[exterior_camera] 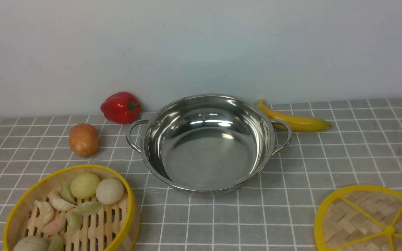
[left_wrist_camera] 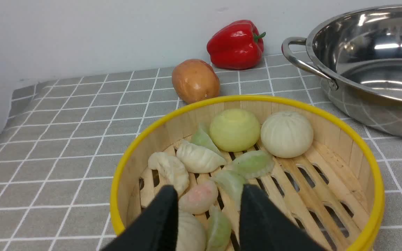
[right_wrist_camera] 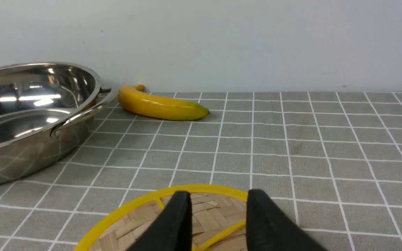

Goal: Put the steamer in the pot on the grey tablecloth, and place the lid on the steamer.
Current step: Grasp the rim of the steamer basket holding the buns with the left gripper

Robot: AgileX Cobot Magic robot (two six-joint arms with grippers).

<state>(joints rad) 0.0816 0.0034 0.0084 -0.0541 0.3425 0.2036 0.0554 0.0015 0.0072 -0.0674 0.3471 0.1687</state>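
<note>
The steamer (exterior_camera: pixel 40 188), a bamboo basket with a yellow rim holding toy buns and dumplings, sits at the near left on the grey tablecloth (exterior_camera: pixel 291 195). The shiny pot (exterior_camera: pixel 208 153) stands empty in the middle. The lid (exterior_camera: pixel 361 219), a woven disc with yellow spokes, lies flat at the near right. Neither gripper shows in the front view. In the left wrist view my left gripper (left_wrist_camera: pixel 209 195) is open and empty over the steamer (left_wrist_camera: pixel 347 146). In the right wrist view my right gripper (right_wrist_camera: pixel 218 197) is open and empty over the lid's (right_wrist_camera: pixel 215 216) far edge.
A red pepper (exterior_camera: pixel 120 107) and a potato (exterior_camera: pixel 83 139) lie left of the pot. A banana (exterior_camera: pixel 295 120) lies behind its right handle. A white wall runs along the back. The pot also shows in the left wrist view (left_wrist_camera: pixel 379 69) and the right wrist view (right_wrist_camera: pixel 19 122).
</note>
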